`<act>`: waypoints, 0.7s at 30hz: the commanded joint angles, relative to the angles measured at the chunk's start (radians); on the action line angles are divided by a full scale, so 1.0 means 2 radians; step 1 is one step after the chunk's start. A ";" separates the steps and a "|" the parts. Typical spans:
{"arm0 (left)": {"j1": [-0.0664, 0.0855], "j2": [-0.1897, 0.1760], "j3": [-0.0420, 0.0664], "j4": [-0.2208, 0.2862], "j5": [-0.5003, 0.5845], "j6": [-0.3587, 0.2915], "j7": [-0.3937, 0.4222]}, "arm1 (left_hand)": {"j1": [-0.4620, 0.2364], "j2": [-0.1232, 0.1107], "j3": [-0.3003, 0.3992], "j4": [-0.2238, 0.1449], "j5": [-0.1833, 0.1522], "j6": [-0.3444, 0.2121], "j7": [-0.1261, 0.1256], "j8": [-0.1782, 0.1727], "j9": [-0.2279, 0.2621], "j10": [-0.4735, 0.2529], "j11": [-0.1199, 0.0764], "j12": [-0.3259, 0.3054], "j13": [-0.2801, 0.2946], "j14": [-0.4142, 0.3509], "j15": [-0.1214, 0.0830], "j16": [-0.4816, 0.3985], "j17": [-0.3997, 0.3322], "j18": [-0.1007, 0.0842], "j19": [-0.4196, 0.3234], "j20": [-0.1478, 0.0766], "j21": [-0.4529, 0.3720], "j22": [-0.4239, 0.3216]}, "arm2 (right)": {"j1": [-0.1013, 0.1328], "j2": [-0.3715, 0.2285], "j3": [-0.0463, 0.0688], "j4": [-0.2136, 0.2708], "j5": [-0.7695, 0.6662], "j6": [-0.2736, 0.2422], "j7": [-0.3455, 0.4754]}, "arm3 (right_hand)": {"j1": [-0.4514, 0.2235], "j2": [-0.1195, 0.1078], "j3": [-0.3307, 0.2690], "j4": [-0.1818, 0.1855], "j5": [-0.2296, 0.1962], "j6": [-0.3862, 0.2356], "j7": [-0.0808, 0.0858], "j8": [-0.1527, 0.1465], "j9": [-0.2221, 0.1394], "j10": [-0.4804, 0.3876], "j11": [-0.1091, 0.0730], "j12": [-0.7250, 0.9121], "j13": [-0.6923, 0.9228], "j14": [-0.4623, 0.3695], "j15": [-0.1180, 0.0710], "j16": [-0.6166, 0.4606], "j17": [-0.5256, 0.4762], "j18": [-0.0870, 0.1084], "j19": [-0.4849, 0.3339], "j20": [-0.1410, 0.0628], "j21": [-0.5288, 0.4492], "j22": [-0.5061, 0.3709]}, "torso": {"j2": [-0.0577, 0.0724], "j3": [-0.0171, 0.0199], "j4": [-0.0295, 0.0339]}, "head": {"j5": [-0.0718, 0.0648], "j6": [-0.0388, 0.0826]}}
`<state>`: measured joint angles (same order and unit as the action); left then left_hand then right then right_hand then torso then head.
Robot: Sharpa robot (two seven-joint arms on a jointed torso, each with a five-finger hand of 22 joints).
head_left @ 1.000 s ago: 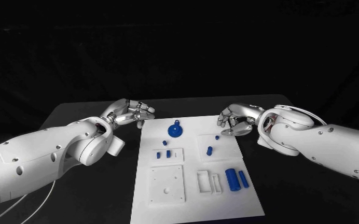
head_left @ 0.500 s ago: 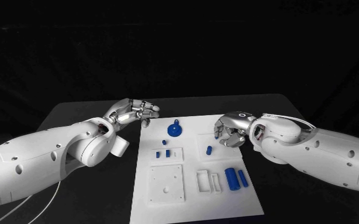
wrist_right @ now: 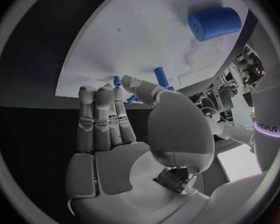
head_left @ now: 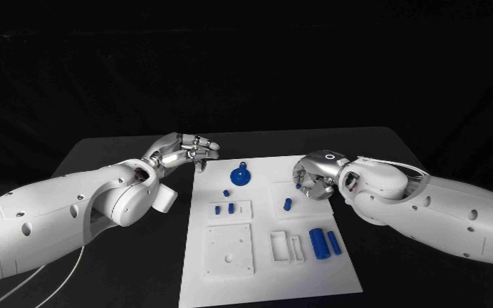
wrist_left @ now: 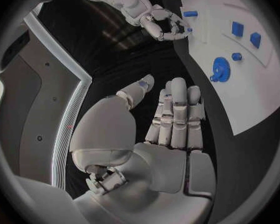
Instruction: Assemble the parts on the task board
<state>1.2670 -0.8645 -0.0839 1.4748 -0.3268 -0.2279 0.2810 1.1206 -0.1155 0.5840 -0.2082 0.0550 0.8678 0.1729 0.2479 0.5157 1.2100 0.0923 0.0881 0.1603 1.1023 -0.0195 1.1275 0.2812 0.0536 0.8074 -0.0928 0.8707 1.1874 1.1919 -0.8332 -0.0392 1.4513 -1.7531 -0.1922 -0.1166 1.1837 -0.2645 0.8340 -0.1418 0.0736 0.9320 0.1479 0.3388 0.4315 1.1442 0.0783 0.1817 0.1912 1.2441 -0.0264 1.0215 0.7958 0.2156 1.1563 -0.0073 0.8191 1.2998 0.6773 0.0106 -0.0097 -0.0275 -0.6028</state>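
Early stage: small blue plastic parts (head_left: 320, 242) are lying loose or standing across the white rectangular task board (head_left: 231, 251), most unassembled. Right hand (head_left: 311, 177) is hovering over the board's edge, fingers apart, empty; left hand (head_left: 183, 152) alongside, loosely spread, empty.

White task board (head_left: 318, 265) is lying on black table (head_left: 113, 152). Blue round part (head_left: 239, 175) is sitting beside silver left hand (head_left: 185, 152); blue cylinders (head_left: 320, 243) are lying in front of silver right hand (head_left: 310, 178).
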 commanded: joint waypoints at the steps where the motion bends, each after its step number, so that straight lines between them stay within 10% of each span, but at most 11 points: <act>1: 0.001 0.001 0.000 0.000 0.005 0.006 0.008 | -0.004 0.002 -0.003 -0.001 0.001 -0.004 -0.001 0.003 -0.001 0.001 0.000 0.002 0.000 0.002 0.000 -0.002 -0.001 0.004 0.002 -0.011 -0.003 -0.001 | -0.001 0.002 0.000 0.000 -0.012 -0.009 -0.006 | 0.003 -0.002 0.004 0.000 -0.002 0.004 0.000 0.000 0.000 0.013 0.003 -0.003 -0.001 0.002 -0.001 0.003 0.001 0.023 0.004 -0.001 -0.001 0.001 | 0.000 0.0002 -0.0005 | 0.000 0.000; 21: 0.001 0.000 0.000 -0.001 0.006 0.011 0.004 | -0.006 0.002 -0.004 -0.002 0.001 -0.005 -0.001 0.003 -0.001 0.001 0.000 0.002 0.000 0.002 0.000 -0.004 -0.001 0.003 0.002 -0.011 -0.004 -0.001 | -0.009 0.016 -0.001 -0.011 -0.022 0.021 -0.014 | 0.004 0.003 0.007 0.001 -0.003 0.021 -0.007 0.008 0.003 0.042 -0.005 0.002 0.004 0.002 -0.009 0.003 0.002 0.023 0.004 -0.001 -0.001 0.006 | 0.000 0.0005 -0.0003 | 0.000 -0.003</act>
<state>1.2670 -0.8646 -0.0839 1.4725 -0.3236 -0.2231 0.2809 1.1171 -0.1120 0.5812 -0.2110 0.0550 0.8643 0.1693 0.2478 0.5149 1.2099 0.0921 0.0880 0.1601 1.1025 -0.0194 1.1235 0.2809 0.0460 0.8074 -0.0926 0.8672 1.1867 1.1812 -0.8042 -0.0366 1.4298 -1.7685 -0.1855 -0.1374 1.1837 -0.2645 0.8419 -0.1393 0.0697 0.9682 0.1336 0.3524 0.4365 1.2017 0.0534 0.1819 0.1934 1.2483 -0.0359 1.0217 0.7983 0.2138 1.1630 -0.0074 0.8191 1.3081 0.6773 0.0113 -0.0106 -0.0281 -0.6086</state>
